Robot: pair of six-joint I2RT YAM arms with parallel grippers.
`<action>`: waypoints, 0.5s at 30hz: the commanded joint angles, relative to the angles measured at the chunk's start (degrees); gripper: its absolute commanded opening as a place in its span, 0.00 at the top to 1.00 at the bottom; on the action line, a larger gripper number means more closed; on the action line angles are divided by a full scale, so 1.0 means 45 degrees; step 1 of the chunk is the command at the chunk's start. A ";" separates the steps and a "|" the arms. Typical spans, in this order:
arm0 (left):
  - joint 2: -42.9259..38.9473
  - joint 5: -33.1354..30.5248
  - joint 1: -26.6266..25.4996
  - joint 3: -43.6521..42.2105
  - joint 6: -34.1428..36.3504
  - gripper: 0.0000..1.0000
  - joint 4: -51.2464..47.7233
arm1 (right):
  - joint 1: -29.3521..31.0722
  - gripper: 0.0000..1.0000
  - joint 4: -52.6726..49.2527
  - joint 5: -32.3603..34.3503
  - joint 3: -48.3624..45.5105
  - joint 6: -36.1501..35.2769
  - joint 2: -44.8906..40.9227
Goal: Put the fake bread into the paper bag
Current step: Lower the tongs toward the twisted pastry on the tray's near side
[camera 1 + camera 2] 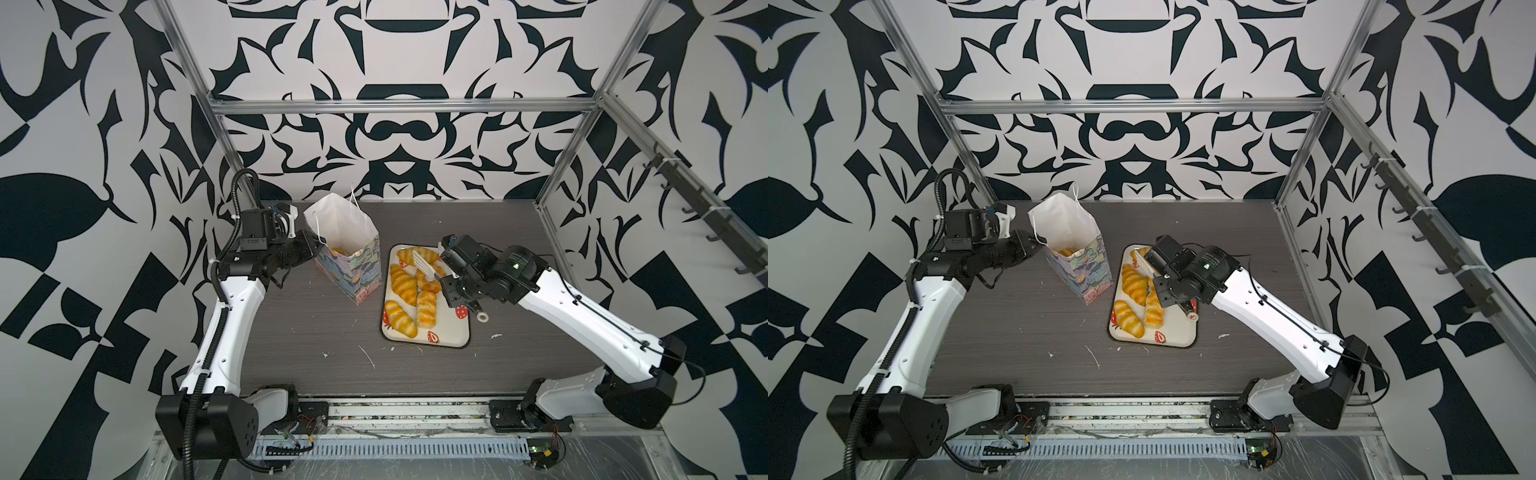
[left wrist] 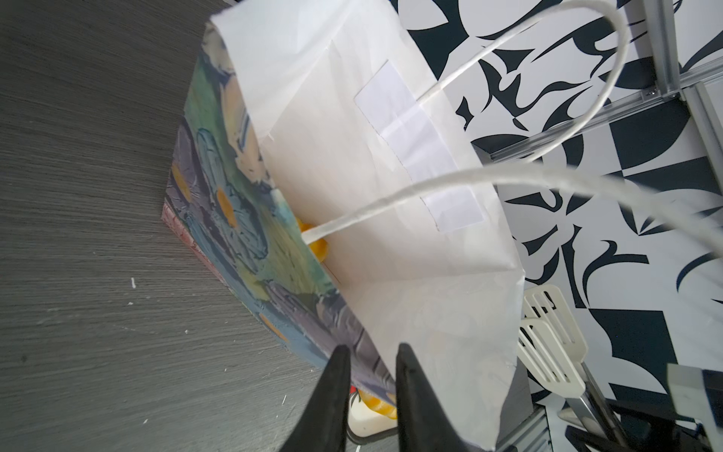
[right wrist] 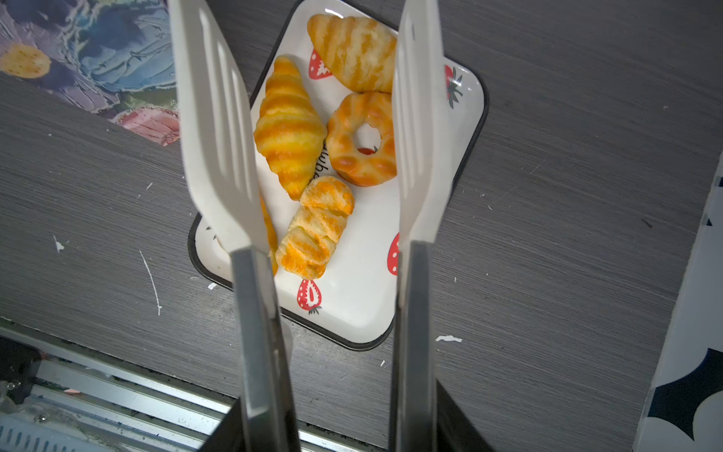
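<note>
The paper bag (image 1: pixel 353 232) (image 1: pixel 1077 266) (image 2: pixel 352 156) stands upright at the back left of the table, mouth open, with fake bread (image 1: pixel 337 251) (image 2: pixel 317 248) showing inside. My left gripper (image 1: pixel 313 245) (image 1: pixel 1032 245) (image 2: pixel 371 360) is part open at the left side of the bag's rim. More fake bread lies on the strawberry tray (image 1: pixel 453 332) (image 3: pixel 352 309): a croissant (image 3: pixel 289 129), a ring doughnut (image 3: pixel 362 141), a twisted roll (image 3: pixel 317 227) and others. My right gripper (image 1: pixel 446 274) (image 3: pixel 340 395) is shut on white tongs (image 1: pixel 424 266) (image 3: pixel 215 129), whose blades hang spread above the tray with nothing between them.
The dark wood table (image 1: pixel 316 332) carries small white scraps in front of the tray. Aluminium frame posts (image 1: pixel 557 174) stand at the back corners, and a cable rail (image 1: pixel 395 449) runs along the front edge. Bag and tray sit close together.
</note>
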 commanded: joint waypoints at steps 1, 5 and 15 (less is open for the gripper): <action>-0.0143 0.0087 -0.0038 0.0192 0.0071 0.75 -0.0126 | -0.0039 0.45 0.0510 -0.0039 -0.0142 0.0292 -0.0506; -0.0125 0.0106 -0.0038 0.0212 0.0058 0.75 -0.0145 | -0.0050 0.45 0.0539 -0.0145 -0.0590 0.0424 -0.0618; -0.0099 0.0101 -0.0038 0.0210 0.0060 0.75 -0.0134 | -0.0068 0.45 0.0757 -0.0266 -0.1581 0.0674 -0.0824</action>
